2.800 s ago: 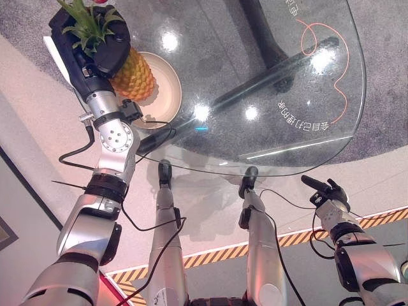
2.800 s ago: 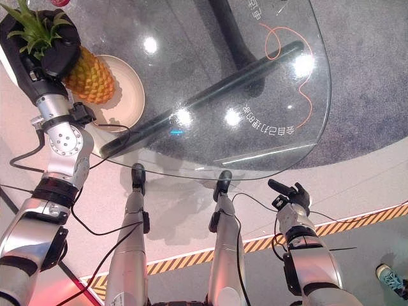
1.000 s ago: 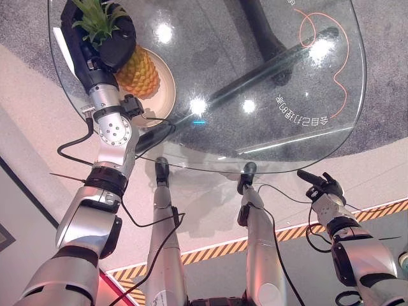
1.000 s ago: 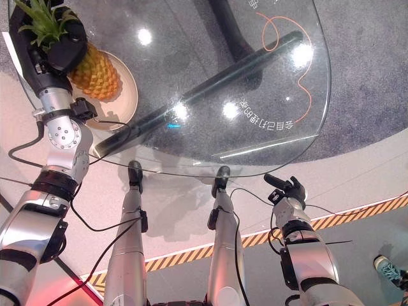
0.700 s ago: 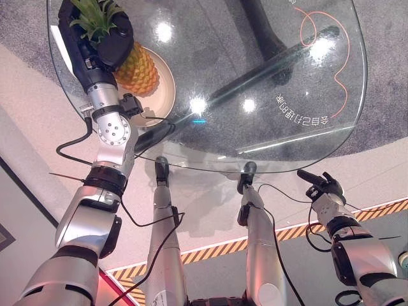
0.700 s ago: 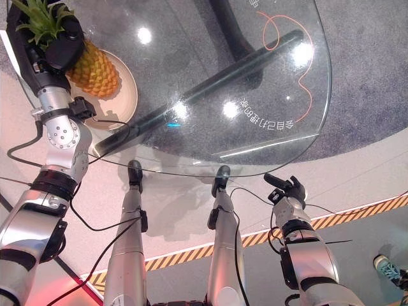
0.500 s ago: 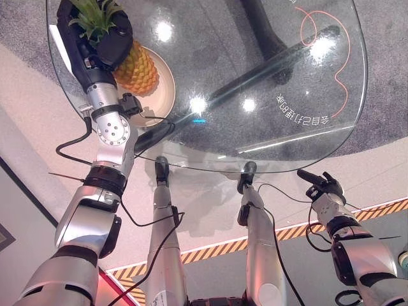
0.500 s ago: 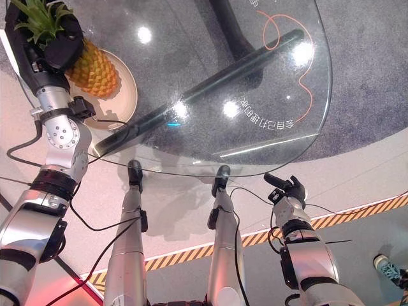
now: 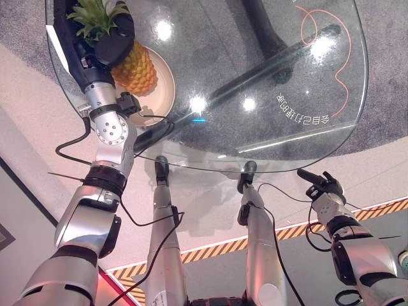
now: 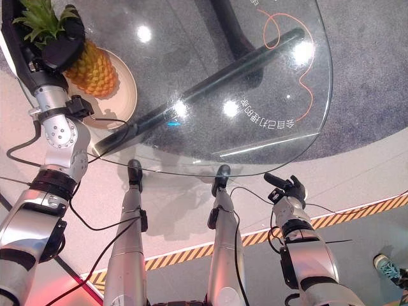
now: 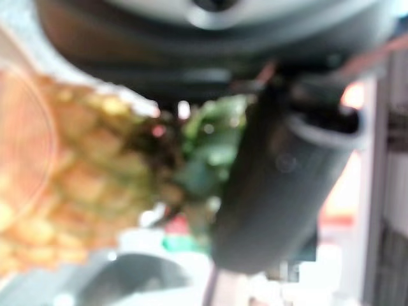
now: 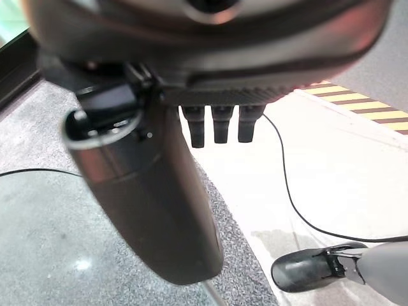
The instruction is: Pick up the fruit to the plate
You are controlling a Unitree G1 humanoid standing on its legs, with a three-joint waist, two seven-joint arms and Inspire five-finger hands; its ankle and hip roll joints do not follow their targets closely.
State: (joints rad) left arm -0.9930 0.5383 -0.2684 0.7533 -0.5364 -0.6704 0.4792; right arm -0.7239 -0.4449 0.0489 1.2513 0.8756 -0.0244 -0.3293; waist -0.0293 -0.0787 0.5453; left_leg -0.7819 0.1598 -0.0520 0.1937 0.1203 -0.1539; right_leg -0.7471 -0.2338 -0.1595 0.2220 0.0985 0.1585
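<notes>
One pineapple stands on one plate at the corner of a glass table, with a robot hand at its crown.

The glass table [image 9: 268, 76] carries a single cream plate [image 9: 164, 86]. The one pineapple [image 9: 135, 67] rests upright on it, so placing looks done; only letting go seems left. The left hand [image 9: 105, 39] is opening at the leafy crown. The right hand [image 9: 322, 186] hangs off the table, fingers relaxed, holding nothing.

Both eye views looked steeply down from the head onto the same glass bench [image 9: 268, 76], slightly offset sideways. The left wrist view sat very close behind the pineapple [image 11: 70, 185]. The right wrist view faced the floor [image 12: 331, 166] alongside the bench edge.
</notes>
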